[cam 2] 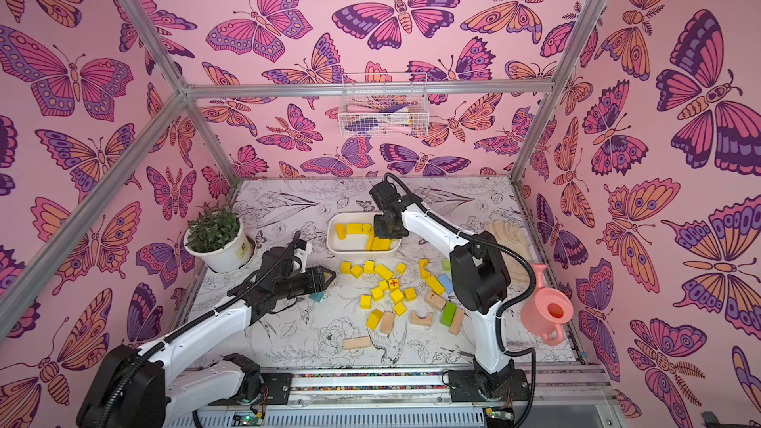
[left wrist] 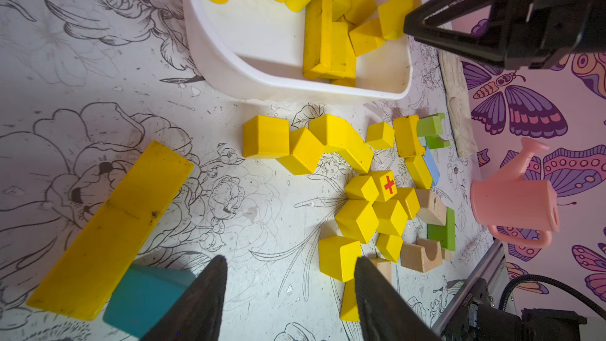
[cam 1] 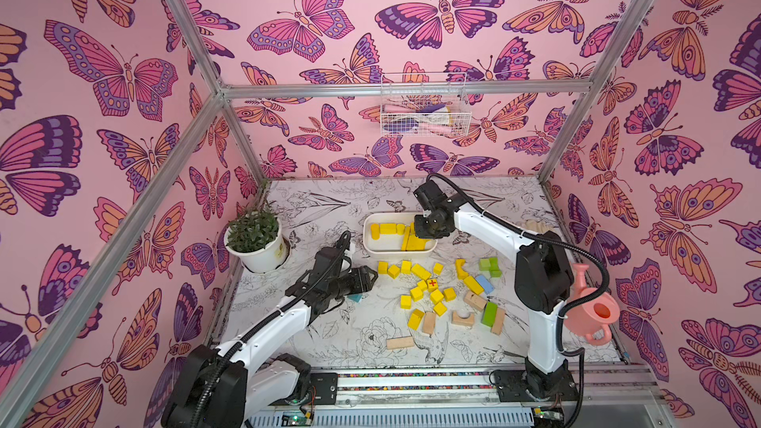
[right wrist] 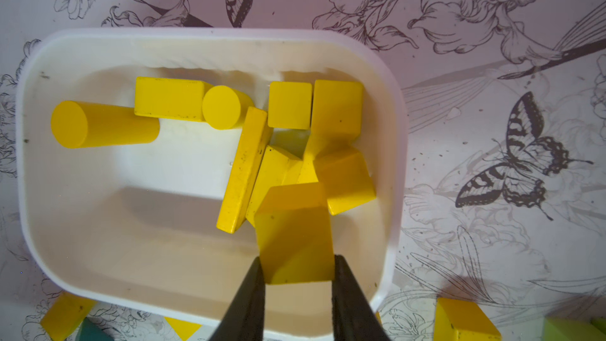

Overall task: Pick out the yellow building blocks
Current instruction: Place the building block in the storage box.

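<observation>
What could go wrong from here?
1. The right gripper has its jaws shut on a yellow block above the heap near the rim of the tub; released there, it may tumble out.
2. The left gripper, jaws open, sits near the teal block beside the yellow bar; it might grab the teal one.

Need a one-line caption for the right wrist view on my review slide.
Right gripper grips a yellow block above the white tub containing other yellow blocks.
</observation>
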Controlling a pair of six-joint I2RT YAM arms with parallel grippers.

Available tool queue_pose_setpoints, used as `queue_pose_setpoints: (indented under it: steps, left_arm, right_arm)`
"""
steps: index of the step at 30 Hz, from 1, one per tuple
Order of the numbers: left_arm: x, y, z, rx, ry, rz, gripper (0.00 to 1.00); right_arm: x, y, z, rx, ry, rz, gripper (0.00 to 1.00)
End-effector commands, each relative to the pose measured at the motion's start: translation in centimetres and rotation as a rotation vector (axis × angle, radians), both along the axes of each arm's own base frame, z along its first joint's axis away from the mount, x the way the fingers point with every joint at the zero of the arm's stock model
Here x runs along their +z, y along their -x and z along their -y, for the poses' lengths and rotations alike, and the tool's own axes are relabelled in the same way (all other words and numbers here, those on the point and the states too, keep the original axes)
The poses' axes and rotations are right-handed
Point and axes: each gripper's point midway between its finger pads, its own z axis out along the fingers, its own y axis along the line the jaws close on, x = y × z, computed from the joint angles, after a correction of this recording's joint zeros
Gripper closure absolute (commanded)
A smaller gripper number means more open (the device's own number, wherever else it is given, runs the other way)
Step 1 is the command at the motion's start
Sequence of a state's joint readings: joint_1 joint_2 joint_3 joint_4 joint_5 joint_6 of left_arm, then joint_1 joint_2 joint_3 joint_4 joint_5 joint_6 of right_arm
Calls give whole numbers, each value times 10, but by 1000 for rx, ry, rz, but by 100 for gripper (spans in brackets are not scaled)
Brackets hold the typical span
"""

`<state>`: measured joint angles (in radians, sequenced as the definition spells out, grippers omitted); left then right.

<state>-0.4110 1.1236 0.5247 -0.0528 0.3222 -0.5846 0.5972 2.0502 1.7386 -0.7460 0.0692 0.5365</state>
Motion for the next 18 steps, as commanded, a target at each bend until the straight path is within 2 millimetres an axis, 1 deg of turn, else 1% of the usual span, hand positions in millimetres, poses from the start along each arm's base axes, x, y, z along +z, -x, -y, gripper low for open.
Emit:
queue_pose_setpoints:
  steps: [1,11,18]
  left_arm:
    - [4,0,-1,-8,8,19,37]
    - [3,0,-1,-10,10,16,37]
    - [3,-1,-1,-8,11,19,38]
  right_arm:
    - [-4,0,-4,23,30,-26,76]
    - [-5,-24,-15,30,51,-8,75]
    - [-11,-32,-20,28,61,-13,74]
